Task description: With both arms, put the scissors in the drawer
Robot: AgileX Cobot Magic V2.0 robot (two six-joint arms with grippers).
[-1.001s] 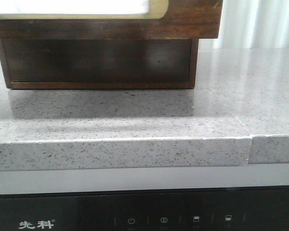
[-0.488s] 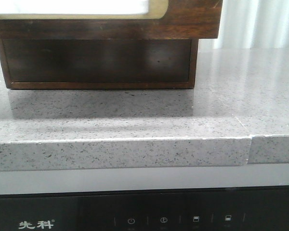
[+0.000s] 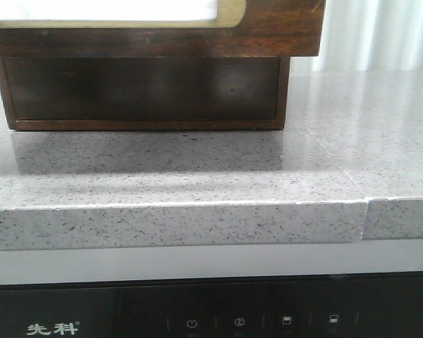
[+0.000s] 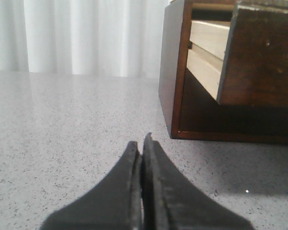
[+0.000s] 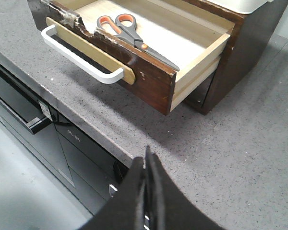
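The drawer point(image 5: 151, 79) stands pulled out of the wooden cabinet point(image 5: 259, 43), its front bearing a cream strip and a white handle point(image 5: 81, 60). The scissors point(image 5: 134, 38), grey with orange-lined loops, lie flat inside it on the pale floor. My right gripper point(image 5: 147, 155) is shut and empty, above the counter in front of the drawer's corner. My left gripper point(image 4: 143, 143) is shut and empty, low over the counter beside the cabinet point(image 4: 173, 72), with the drawer point(image 4: 259, 57) jutting out. The front view shows the drawer front point(image 3: 282, 32) at its top edge and no gripper.
The speckled grey countertop point(image 3: 197, 176) ends in a front edge with a seam point(image 3: 366, 211) at the right. Below it is a black appliance panel point(image 3: 197, 317). A white curtain point(image 3: 381, 35) hangs behind. The cabinet's lower bay point(image 3: 141, 88) is dark.
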